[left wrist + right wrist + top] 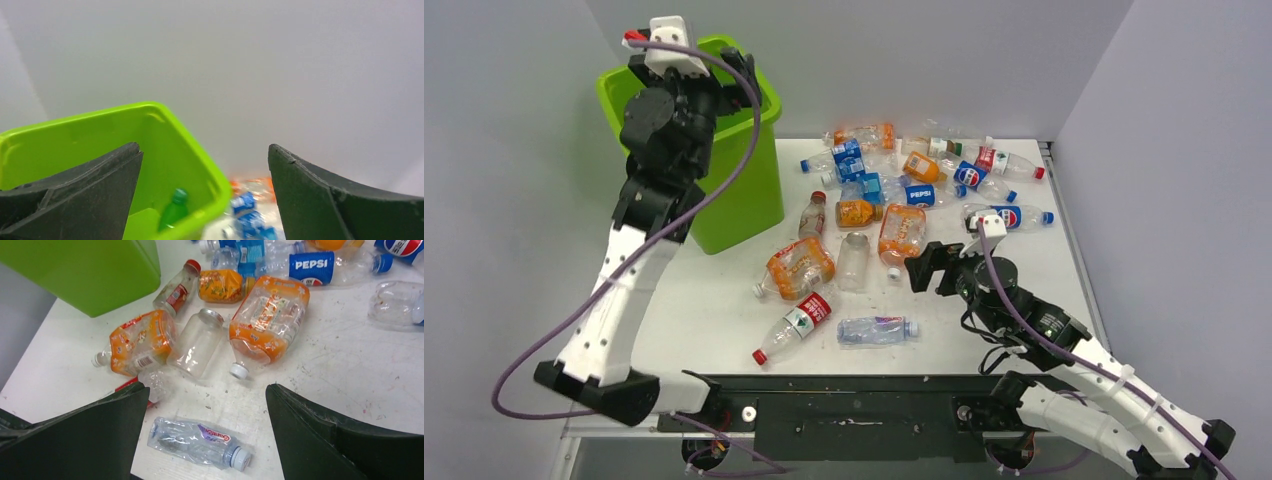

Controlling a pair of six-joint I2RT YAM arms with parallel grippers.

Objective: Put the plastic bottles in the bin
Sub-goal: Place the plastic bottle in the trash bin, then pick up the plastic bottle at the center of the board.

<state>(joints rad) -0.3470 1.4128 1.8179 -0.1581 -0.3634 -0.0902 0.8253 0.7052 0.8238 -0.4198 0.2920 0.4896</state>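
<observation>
Lying inside the lime-green bin (744, 200), at the tabletop's (714, 300) far left, is one green bottle (173, 210); the other plastic bottles (902, 232) (clear, some crushed) litter the tabletop. Left fingers (75, 190) hang spread and empty over the bin: a drop step, seemingly. Right fingers (90, 430), spread and empty, hover over a clear bottle (200, 442); next, lower and squeeze.
</observation>
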